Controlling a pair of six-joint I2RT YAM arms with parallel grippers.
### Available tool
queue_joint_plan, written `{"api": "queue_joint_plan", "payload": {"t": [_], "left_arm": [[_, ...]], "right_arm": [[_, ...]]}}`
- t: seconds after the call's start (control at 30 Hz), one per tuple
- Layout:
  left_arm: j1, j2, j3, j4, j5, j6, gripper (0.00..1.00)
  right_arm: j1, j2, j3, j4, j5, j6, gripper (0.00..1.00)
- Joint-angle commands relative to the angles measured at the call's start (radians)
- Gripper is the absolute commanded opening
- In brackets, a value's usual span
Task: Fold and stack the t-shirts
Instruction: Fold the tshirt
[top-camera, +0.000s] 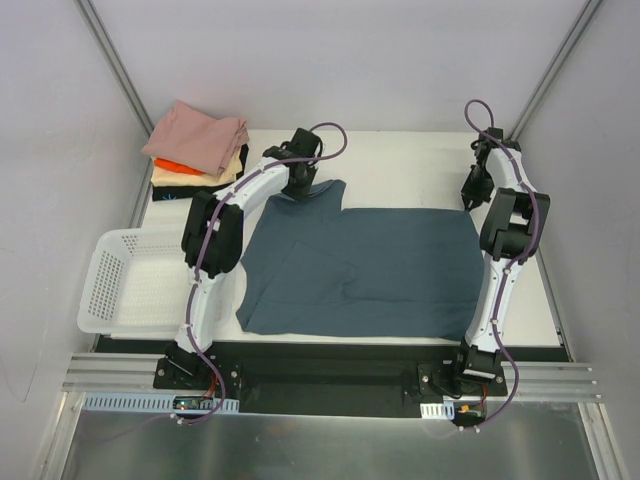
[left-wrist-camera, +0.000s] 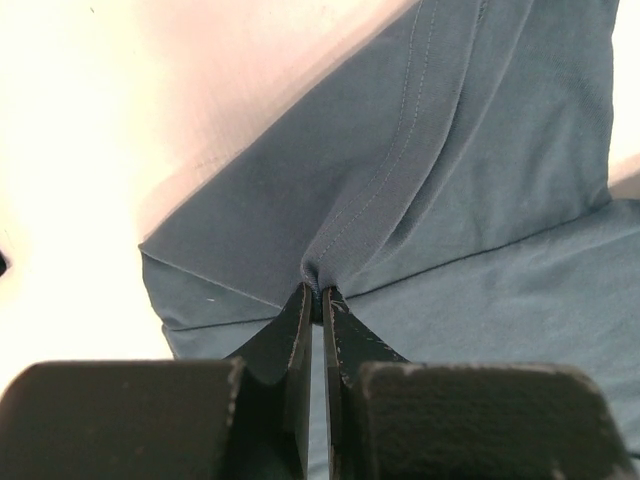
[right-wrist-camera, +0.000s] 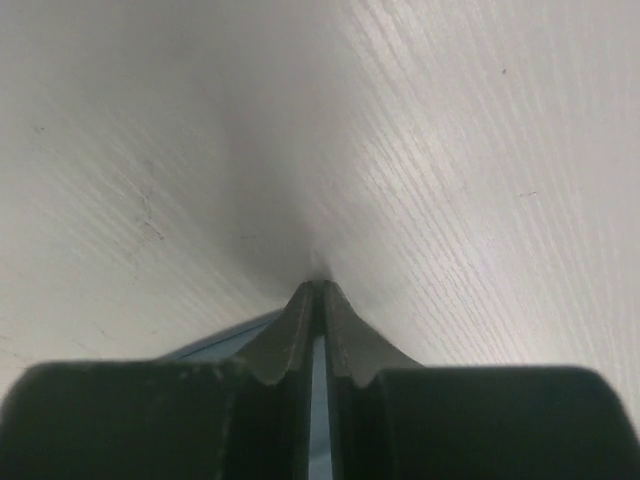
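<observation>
**Top view.** The slate-blue t-shirt (top-camera: 365, 270) is lying spread flat in the middle of the desk (top-camera: 420, 165). One sleeve (top-camera: 322, 192) at its far edge is being pinched by the left claw (top-camera: 302, 180). The left arm is being held stretched long, with the elbow raised beside the white basket (top-camera: 125, 280) and the wrist dipped to the cloth. The right arm is being held folded upright, and the right claw (top-camera: 470, 195) is lowered just beside the shirt's far right corner. Folded tees (top-camera: 200, 140) are sitting stacked in the far left corner, pink on top.

**Left wrist view.** The claw is being clamped on a stitched hem (left-wrist-camera: 400, 150), and the cloth is being puckered at the tips. Judged: the sleeve is best carried inward low and slowly, so the body is not being dragged askew.

**Right wrist view.** The fingers (right-wrist-camera: 300, 330) are being pressed together with their tips on bare desk. A blue sliver is showing behind them, but whether any cloth is caught cannot be told. Judged: a corner grip wants confirming before any fold is being made with both arms.
</observation>
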Motion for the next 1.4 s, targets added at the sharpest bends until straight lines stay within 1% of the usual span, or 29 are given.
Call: {"api": "queue_joint_plan", "payload": {"t": [0.0, 0.03, 0.2, 0.4, 0.53, 0.57, 0.7, 0.8, 0.93, 1.1, 1.23, 1.37], "left_arm": [[0.003, -0.087, -0.015, 0.012, -0.015, -0.020, 0.00], [0.003, -0.092, -0.018, 0.012, -0.015, -0.020, 0.00], [0.003, -0.130, -0.044, 0.018, -0.020, -0.023, 0.00], [0.003, -0.193, -0.108, 0.025, -0.036, -0.038, 0.00], [0.002, -0.265, -0.182, 0.029, -0.049, -0.058, 0.00], [0.002, -0.280, -0.196, 0.031, -0.062, -0.070, 0.00], [-0.005, -0.357, -0.282, 0.037, -0.070, -0.090, 0.00], [-0.020, -0.426, -0.395, 0.038, -0.073, -0.118, 0.00], [-0.038, -0.538, -0.506, 0.043, -0.084, -0.190, 0.00], [-0.049, -0.661, -0.643, 0.040, -0.058, -0.270, 0.00], [-0.049, -0.782, -0.711, 0.032, -0.041, -0.340, 0.00], [-0.049, -0.845, -0.734, -0.003, -0.036, -0.397, 0.00]], "right_arm": [[0.002, -0.028, -0.036, -0.032, -0.010, -0.018, 0.03], [0.002, -0.028, -0.029, -0.027, -0.017, -0.026, 0.01], [0.019, -0.077, -0.038, 0.017, -0.056, -0.078, 0.01], [0.045, -0.227, -0.207, 0.111, -0.062, -0.101, 0.01], [0.055, -0.316, -0.302, 0.125, -0.076, -0.089, 0.01], [0.058, -0.333, -0.348, 0.131, -0.064, -0.082, 0.01], [0.068, -0.410, -0.419, 0.154, -0.028, -0.055, 0.01], [0.070, -0.466, -0.468, 0.148, -0.002, -0.052, 0.01], [0.070, -0.551, -0.529, 0.143, 0.025, -0.052, 0.01], [0.070, -0.615, -0.574, 0.131, 0.045, -0.064, 0.01], [0.070, -0.647, -0.577, 0.114, 0.047, -0.069, 0.01], [0.070, -0.684, -0.586, 0.103, 0.058, -0.078, 0.01]]}}
